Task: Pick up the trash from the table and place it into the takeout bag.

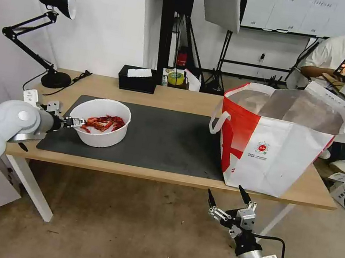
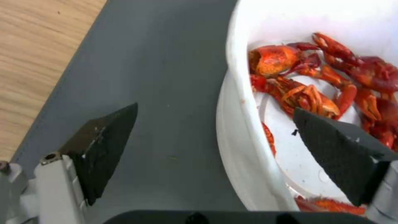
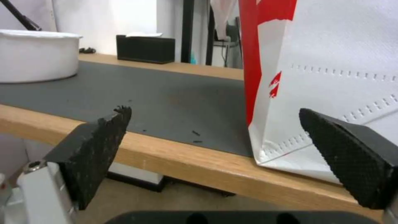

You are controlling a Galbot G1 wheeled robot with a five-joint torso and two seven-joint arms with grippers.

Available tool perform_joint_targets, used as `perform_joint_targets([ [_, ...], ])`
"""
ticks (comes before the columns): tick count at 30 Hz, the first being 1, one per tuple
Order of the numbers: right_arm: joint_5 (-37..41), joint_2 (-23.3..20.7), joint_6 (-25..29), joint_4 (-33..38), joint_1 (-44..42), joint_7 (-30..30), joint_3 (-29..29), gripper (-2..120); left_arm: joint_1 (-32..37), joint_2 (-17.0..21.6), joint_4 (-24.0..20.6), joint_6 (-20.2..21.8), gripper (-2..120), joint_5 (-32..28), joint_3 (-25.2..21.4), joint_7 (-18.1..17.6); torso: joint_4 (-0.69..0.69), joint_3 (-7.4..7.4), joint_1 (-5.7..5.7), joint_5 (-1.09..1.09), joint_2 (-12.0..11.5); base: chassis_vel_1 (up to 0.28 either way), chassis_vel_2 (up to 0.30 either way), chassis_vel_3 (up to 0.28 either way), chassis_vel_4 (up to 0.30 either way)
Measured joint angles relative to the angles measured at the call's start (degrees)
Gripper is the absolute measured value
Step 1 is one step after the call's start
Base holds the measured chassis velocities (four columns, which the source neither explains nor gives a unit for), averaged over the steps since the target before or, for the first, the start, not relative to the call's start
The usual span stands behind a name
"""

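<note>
Crayfish shells lie red in the white round bowl, which stands on the dark grey mat of the tabletop, well apart from the takeout bag toward the robot's left. The left hand is at the bowl's rim on the side farthest from the bag, its fingers spread apart and straddling the wall: in the left wrist view one finger hangs outside over the mat and the other sits inside the bowl above the shells. The fingers do not yet press the rim.

The takeout bag stands upright on the tabletop at the mat's edge, mouth open, silver lining showing, a white loop handle on the side facing the bowl. Below the tabletop's front edge, just under the bag, the right hand hangs with fingers wide apart and nothing between them; its wrist view looks across the tabletop edge to the bag's lower corner.

Beyond the bowl, away from the robot, a black tissue box sits at the tabletop's far edge, and a yellow tape roll is off the table behind that edge.
</note>
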Motion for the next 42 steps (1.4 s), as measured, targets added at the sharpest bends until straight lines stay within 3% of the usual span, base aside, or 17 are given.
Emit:
perform_joint_targets([
  [6, 0.0, 0.0, 0.0, 0.0, 0.0, 0.0, 0.0, 100, -0.95, -0.21, 0.06, -0.31, 77, -0.6, 1.12, -2.23, 0.01, -0.01, -0.01, -0.01, 0.01, 0.0, 0.0, 0.0, 0.0],
  [18, 0.0, 0.0, 0.0, 0.0, 0.0, 0.0, 0.0, 100, -1.19, 0.19, -1.14, -2.43, 34, -0.67, 1.91, -1.82, 0.0, 0.0, 0.0, -0.02, 0.0, 0.0, 0.0, 0.0, 0.0],
  [24, 0.0, 0.0, 0.0, 0.0, 0.0, 0.0, 0.0, 100, -0.84, 0.0, -1.85, -3.49, 19, -0.46, 1.92, -1.85, 0.0, 0.0, -0.01, -0.02, 0.0, 0.0, 0.0, 0.0, 0.0],
  [27, 0.0, 0.0, 0.0, 0.0, 0.0, 0.0, 0.0, 100, -0.08, -0.08, -2.59, -5.24, 2, -0.37, 1.4, -2.04, 0.0, 0.0, 0.0, -0.02, 0.0, 0.0, 0.0, 0.0, 0.0],
  [30, 0.0, 0.0, 0.0, 0.0, 0.01, 0.0, 0.0, 100, 0.35, -0.15, -3.96, -7.97, 0, 0.01, 0.54, -1.96, 0.0, 0.0, 0.0, -0.02, 0.0, 0.0, 0.0, 0.0, 0.0],
  [42, 0.0, 0.0, 0.0, 0.0, 0.0, 0.0, 0.0, 100, -1.37, -0.41, -7.4, -8.67, 0, -2.04, -0.4, -1.93, 0.01, 0.0, -0.01, -0.02, 0.0, 0.0, 0.0, 0.0, 0.0],
])
